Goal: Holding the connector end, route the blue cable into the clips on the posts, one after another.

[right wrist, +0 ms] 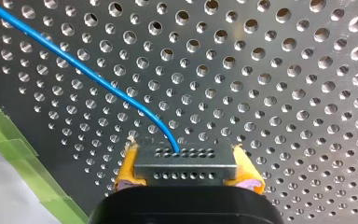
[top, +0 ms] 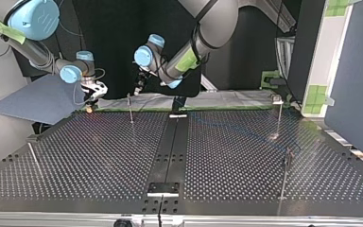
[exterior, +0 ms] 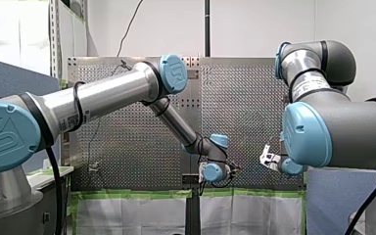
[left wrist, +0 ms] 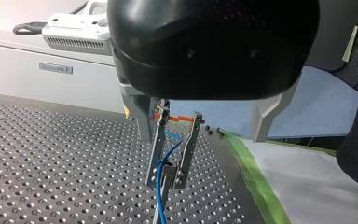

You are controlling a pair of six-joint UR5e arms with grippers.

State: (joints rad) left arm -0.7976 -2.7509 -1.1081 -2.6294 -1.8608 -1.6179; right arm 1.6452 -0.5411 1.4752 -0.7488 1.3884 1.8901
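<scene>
The blue cable (right wrist: pixel 98 79) leaves the grey connector (right wrist: pixel 185 161) and runs out in a curve over the perforated bench (top: pixel 99 156). The right tool (right wrist: pixel 189 171) is closed on the connector, which is clamped between its yellow pads (right wrist: pixel 128 169) at the far edge of the bench. Further along the cable, the left tool (left wrist: pixel 165 185) hangs over the nearest post (top: pixel 130 108). Its metal fingers (left wrist: pixel 156 144) stand wide apart, with the cable passing loosely between them just above the post top. The wrist view does not show whether the cable is seated in the clip. The judged risks are as follows. If the right tool draws the connector away before seating is complete, tension may lift the cable off the clip. If the left tool descends off-centre, it may strike and bend the thin post. Excess slack may snag on the other posts (top: pixel 280 118).
</scene>
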